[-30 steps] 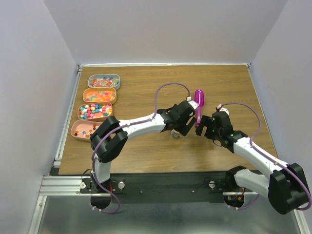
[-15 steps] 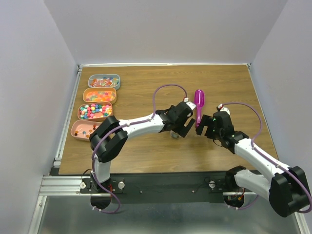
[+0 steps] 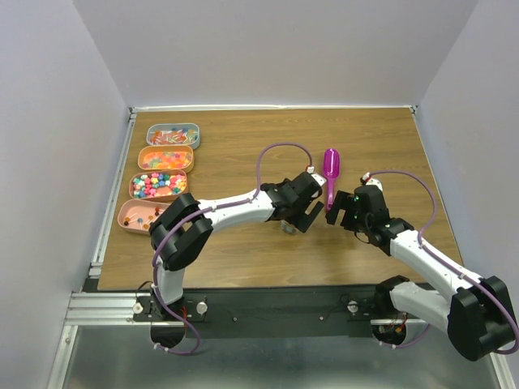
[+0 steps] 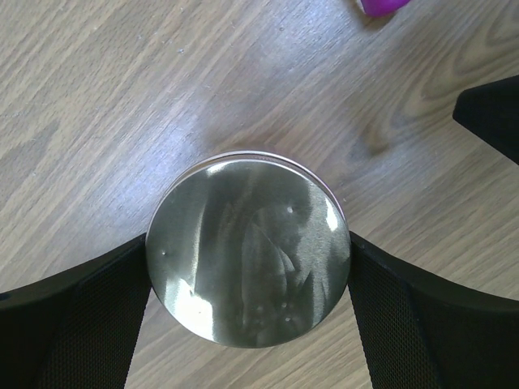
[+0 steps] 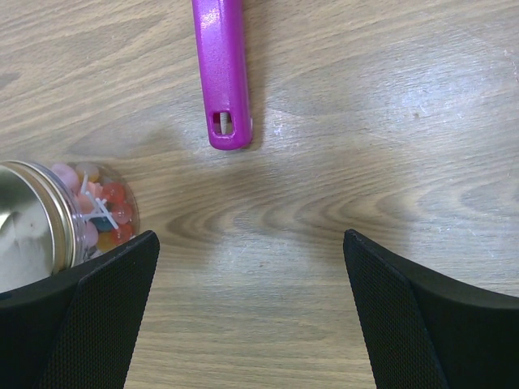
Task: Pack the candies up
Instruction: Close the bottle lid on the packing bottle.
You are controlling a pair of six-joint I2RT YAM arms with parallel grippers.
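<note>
A small clear jar holding candies [image 5: 105,211] stands mid-table, capped with a round shiny lid [image 4: 247,259]. My left gripper [image 4: 247,275] sits over it, with one finger on either side of the lid; in the top view it [image 3: 293,219] hides most of the jar. More candies fill several trays at the left: wrapped pieces [image 3: 173,134], orange gummies [image 3: 166,157] and pastel balls [image 3: 158,185]. My right gripper [image 5: 251,324] is open and empty over bare wood just right of the jar, and also shows in the top view [image 3: 336,212].
A magenta scoop [image 3: 331,170] lies on the table just beyond both grippers, its handle end [image 5: 220,65] pointing at my right gripper. A pink tray [image 3: 139,215] with a few sweets sits nearest on the left. The table's left rail runs beside the trays.
My left gripper has shifted slightly over the jar and turned a little. My right gripper has barely moved. The scoop lies where it was.
</note>
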